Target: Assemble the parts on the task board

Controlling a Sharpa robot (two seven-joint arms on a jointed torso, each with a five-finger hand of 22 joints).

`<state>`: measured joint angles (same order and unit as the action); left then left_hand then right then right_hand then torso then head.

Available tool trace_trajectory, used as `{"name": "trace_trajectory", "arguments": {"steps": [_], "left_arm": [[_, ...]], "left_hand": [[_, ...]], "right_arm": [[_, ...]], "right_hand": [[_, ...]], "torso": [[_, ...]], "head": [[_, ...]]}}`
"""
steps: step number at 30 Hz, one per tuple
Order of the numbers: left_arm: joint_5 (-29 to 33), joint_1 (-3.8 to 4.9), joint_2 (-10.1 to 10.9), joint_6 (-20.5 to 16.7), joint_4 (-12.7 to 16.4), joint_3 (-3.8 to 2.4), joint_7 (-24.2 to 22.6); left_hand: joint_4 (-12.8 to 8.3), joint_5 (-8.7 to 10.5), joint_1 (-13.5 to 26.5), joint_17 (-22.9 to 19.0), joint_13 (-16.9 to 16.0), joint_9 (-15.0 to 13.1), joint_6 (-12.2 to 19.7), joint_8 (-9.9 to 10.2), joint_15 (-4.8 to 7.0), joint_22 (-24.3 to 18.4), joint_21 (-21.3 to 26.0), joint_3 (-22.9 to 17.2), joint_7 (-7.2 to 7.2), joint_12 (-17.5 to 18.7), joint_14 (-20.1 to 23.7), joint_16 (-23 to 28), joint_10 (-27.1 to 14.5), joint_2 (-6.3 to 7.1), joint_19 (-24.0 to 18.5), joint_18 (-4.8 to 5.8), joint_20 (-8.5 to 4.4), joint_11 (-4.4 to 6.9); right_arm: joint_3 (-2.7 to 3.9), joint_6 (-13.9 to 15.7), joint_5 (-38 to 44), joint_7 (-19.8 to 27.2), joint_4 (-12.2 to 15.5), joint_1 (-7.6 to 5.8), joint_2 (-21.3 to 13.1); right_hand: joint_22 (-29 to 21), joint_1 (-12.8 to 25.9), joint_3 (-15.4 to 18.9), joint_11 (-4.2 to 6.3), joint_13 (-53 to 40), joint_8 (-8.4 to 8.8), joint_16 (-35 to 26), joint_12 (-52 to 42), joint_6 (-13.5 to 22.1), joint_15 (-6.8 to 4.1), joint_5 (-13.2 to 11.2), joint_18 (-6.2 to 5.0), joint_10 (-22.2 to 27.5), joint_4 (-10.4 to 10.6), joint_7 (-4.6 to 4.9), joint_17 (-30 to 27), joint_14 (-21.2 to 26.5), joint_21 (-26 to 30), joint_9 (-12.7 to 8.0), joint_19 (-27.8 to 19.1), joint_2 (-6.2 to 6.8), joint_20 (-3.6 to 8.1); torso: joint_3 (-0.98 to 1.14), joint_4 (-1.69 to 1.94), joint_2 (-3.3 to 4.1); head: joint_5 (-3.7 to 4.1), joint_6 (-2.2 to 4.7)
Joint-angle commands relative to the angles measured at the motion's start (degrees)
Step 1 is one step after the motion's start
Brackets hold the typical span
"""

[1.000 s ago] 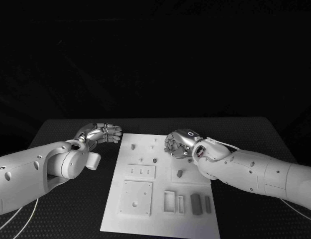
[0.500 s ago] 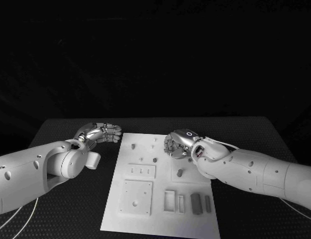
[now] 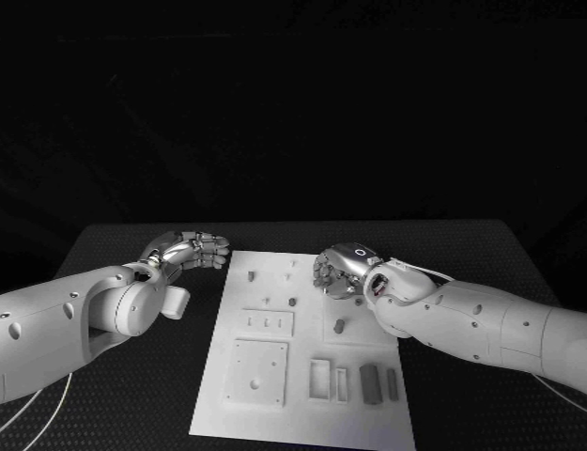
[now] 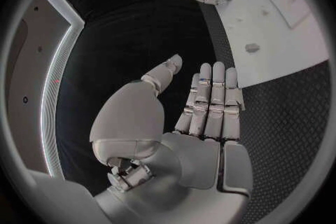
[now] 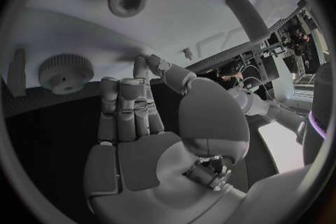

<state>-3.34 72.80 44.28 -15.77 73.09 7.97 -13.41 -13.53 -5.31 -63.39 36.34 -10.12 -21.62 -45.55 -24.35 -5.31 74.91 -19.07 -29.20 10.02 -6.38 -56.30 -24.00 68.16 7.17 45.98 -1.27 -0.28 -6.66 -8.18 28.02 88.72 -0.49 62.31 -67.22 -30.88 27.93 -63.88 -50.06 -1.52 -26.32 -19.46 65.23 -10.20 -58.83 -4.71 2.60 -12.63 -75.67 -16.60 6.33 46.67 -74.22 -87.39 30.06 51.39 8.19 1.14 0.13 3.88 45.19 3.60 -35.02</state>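
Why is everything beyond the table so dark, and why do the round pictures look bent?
Head view: light falls on the white task board and both arms; the background is black. Wrist views: fisheye lenses curve straight edges, as with the board's edge beside the left hand, and enlarge the right hand.

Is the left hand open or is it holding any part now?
Open. In the left wrist view the left hand has straight fingers and holds nothing.

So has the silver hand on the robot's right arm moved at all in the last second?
Barely. The right hand stays over the far right edge of the white task board, shifting only slightly right.
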Motion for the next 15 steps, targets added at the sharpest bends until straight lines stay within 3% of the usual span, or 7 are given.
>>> {"name": "trace_trajectory", "arguments": {"steps": [1,11,15], "left_arm": [[-0.2,0.05,-0.1,0.6,0.0,-0.04,-0.2],[-0.2,0.05,0.0,0.5,0.1,-0.04,-0.1],[-0.2,0.05,0.0,0.5,0.0,-0.04,-0.1]], "left_hand": [[-0.3,-0.08,0.6,0.1,-0.1,-0.1,0.0,0.3,0.05,1.3,-0.3,0.0,0.44,0.2,-0.3,-0.3,-0.2,-0.02,-0.3,-1.19,-0.23,-0.15],[-0.4,-0.06,0.6,0.1,-0.1,-0.1,0.2,0.5,0.04,1.3,-0.3,-0.1,0.54,0.3,-0.3,-0.3,-0.3,0.04,-0.3,-1.20,-0.22,-0.18],[-0.4,-0.06,0.6,0.1,-0.1,-0.1,0.3,0.5,0.04,1.3,-0.3,-0.1,0.56,0.4,-0.3,-0.3,-0.3,0.06,-0.3,-1.20,-0.22,-0.18]], "right_arm": [[-0.04,-0.3,-3.4,0.1,0.1,0.07,-0.3],[-0.04,-2.9,-7.0,-0.6,-0.2,0.07,-0.9],[-0.04,-3.9,-7.9,-0.9,-0.3,0.07,-1.0]], "right_hand": [[0.1,-0.2,-0.3,0.29,-0.1,-0.29,0.3,-0.2,-0.5,-0.39,0.2,-2.37,0.1,0.0,-0.13,-0.1,-0.1,-0.3,0.3,0.3,-0.65,0.37],[0.2,-0.3,-0.9,-0.36,0.8,0.37,-0.4,1.9,0.5,0.20,0.2,-2.37,1.5,0.0,0.27,-0.8,-0.2,-0.2,0.1,0.3,-1.43,0.63],[0.2,-1.1,-3.4,-0.94,1.8,0.95,-0.9,3.4,1.5,0.76,0.2,-2.37,2.4,0.1,0.69,-1.2,0.0,0.2,-0.1,-0.1,-2.27,0.51]], "torso": [[0.04,-0.03,-0.01],[-0.01,-0.02,0.01],[-0.01,-0.02,-0.01]], "head": [[0.02,0.08],[0.19,0.16],[0.25,0.17]]}}
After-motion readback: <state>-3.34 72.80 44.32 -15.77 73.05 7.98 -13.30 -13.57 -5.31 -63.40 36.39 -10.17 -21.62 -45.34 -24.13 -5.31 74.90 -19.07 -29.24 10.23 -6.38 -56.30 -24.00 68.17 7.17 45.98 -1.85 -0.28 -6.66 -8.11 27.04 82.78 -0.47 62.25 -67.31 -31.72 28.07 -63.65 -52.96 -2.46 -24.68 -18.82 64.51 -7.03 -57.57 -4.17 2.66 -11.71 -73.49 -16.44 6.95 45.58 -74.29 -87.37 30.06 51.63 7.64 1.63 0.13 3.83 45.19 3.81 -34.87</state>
